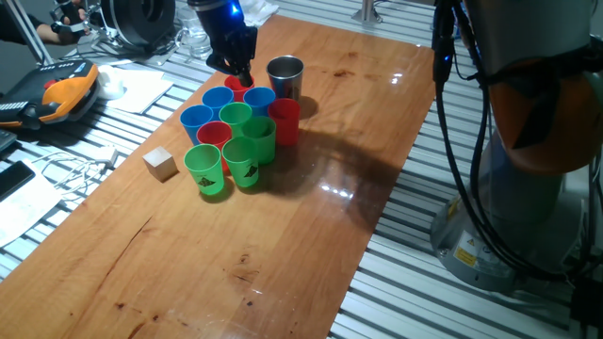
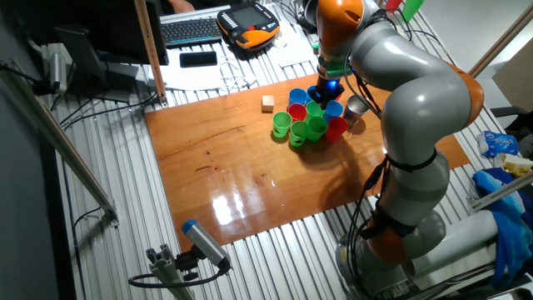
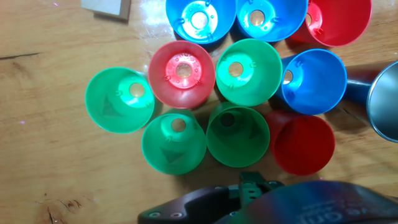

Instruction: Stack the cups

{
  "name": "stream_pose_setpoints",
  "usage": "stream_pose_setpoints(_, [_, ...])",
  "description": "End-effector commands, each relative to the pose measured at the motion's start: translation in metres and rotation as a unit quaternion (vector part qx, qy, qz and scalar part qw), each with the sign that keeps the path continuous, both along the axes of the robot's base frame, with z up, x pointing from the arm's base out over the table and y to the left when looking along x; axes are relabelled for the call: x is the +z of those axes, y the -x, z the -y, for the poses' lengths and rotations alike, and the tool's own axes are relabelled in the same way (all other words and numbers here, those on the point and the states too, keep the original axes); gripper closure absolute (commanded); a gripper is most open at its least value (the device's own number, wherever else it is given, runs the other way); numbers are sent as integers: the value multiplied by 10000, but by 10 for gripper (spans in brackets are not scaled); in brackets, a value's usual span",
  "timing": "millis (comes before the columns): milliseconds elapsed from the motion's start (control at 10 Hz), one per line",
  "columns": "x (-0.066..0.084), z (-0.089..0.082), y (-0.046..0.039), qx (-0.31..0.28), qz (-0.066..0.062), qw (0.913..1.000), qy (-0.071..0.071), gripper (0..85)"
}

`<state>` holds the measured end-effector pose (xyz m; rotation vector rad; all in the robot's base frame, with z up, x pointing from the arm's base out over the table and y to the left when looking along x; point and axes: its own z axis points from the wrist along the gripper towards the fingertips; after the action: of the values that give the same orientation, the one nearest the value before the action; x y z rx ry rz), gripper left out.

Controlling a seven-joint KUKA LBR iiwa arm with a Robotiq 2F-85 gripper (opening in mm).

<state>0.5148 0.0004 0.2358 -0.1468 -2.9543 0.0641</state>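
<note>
Your cups [image 1: 236,141] stood upright in a tight cluster on the counter [image 1: 283,245], steel cup [image 1: 285,77] at the far edge. Your claw [image 1: 243,75] hovered over the rear red cup [image 1: 237,85]; I couldn't tell its jaw state. A wooden cube [image 1: 161,163] sat nearby.

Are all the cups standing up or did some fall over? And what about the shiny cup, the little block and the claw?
Red cups: upright, mouths up, empty.
Blue cups: upright, empty.
Green cups: upright, empty, packed among the others.
Steel cup: upright, at the cluster's edge.
Wooden cube: lying flat, apart from the cups.
Claw: low by a red cup at the cluster's edge; open or shut can't be told.
</note>
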Motion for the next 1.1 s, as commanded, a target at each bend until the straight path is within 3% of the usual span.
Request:
stream_pose_setpoints(0, [-1,1,1,-7,7,10000,0,850])
stream_pose_setpoints(500, [1,0,-1,-263,39,9996,55,850])
stream_pose_setpoints(700, [1,0,-1,-500,346,9981,-55,850])
stream_pose_setpoints(900, [1,0,-1,-862,189,9957,-286,850])
stream_pose_setpoints(1000, [1,0,-1,-1221,144,9923,-119,850])
